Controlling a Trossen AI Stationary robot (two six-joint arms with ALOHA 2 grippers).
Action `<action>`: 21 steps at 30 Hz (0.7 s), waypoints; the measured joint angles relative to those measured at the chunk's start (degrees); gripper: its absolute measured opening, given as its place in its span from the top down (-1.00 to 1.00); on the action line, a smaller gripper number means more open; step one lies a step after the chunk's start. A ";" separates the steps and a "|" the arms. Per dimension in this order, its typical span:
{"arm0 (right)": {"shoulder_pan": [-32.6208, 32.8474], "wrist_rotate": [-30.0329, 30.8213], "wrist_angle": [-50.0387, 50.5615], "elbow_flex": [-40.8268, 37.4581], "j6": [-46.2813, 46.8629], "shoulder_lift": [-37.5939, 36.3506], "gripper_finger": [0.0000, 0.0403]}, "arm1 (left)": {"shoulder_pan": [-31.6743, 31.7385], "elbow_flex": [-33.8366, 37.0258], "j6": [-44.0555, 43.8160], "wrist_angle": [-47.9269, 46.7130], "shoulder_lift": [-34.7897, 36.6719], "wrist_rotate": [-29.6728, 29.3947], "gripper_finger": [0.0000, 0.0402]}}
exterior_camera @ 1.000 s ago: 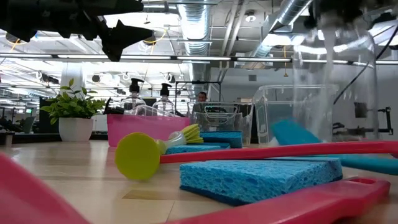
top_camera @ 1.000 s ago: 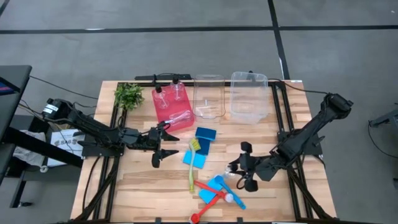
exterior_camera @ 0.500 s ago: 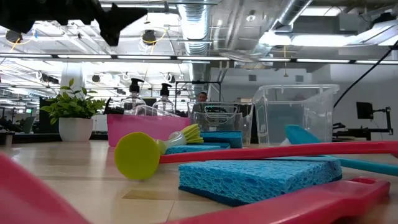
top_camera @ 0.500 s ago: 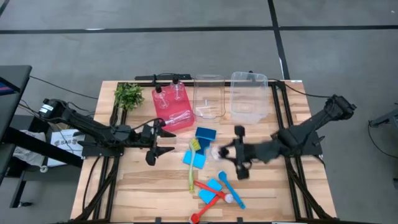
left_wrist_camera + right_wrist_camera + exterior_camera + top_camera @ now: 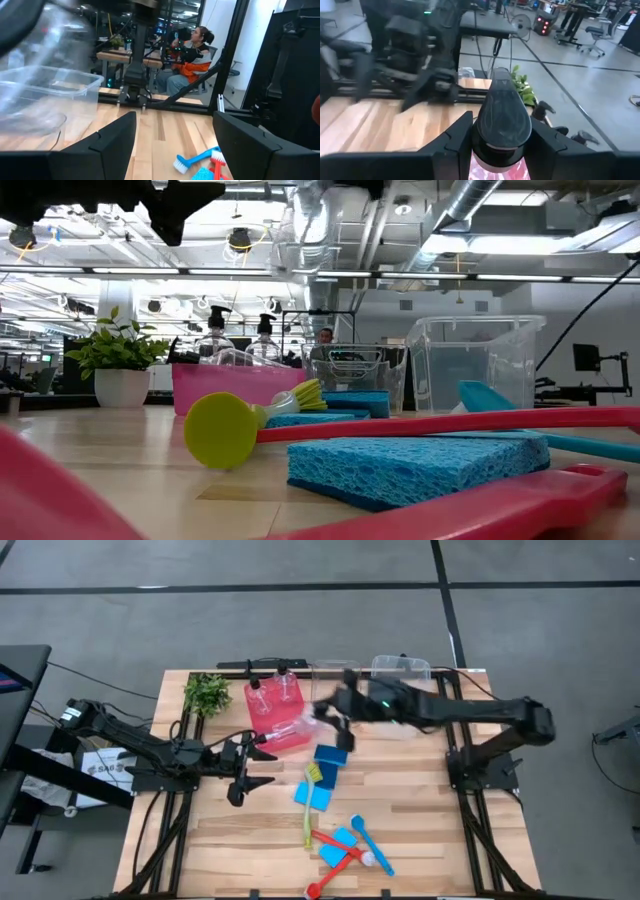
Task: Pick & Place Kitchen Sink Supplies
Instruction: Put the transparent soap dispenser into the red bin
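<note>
My right gripper (image 5: 330,712) hangs above the table beside the red bin (image 5: 262,722), shut on a clear bottle with a black pump top (image 5: 502,112). The red bin holds two upright pump bottles (image 5: 285,686) and one lying bottle (image 5: 290,728). My left gripper (image 5: 245,772) stands open, holding nothing, at the left, near the bin's front. Blue sponges (image 5: 330,755), a yellow-green brush (image 5: 308,812), a red brush (image 5: 335,862) and a blue brush (image 5: 370,845) lie on the table's middle and near part. My right gripper pinches the bottle between its two fingers (image 5: 451,142), by the black pump top (image 5: 501,150). The fingers reach nearly level from the table's right. The bottle is lifted clear of the table, its pump top up.
Two clear plastic bins (image 5: 335,700) (image 5: 400,698) stand at the far edge, right of the red bin. A leafy green plant (image 5: 206,692) sits in the far left corner. A person (image 5: 192,47) sits beyond the table in the room.
My right gripper has swung with the bottle from the table's near right part up and toward the far left, and now hangs by the red bin. My left gripper has drawn back a little toward the table's left edge and stays open.
</note>
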State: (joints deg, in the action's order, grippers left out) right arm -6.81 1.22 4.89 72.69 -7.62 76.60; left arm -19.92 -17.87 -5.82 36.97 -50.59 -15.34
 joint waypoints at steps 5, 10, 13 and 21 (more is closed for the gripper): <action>-6.07 -8.21 -2.28 6.83 0.02 9.88 0.38 | 0.00 0.00 0.00 -0.01 0.00 0.01 -0.33; -9.44 -10.39 -2.11 13.41 -0.45 19.16 0.38 | 0.00 0.00 0.00 -0.02 0.00 0.01 -0.33; -11.13 -10.43 -1.93 16.48 -0.48 23.65 0.37 | 0.00 0.00 -0.02 -0.02 0.00 0.03 -0.33; -14.09 -10.41 -1.95 20.15 -0.42 30.54 0.37 | 0.02 0.00 -0.02 -0.04 -0.03 0.09 -0.33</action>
State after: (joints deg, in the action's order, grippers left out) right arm -20.90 -9.19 2.95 92.84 -8.03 107.14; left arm -19.90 -17.87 -5.85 36.93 -50.62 -15.25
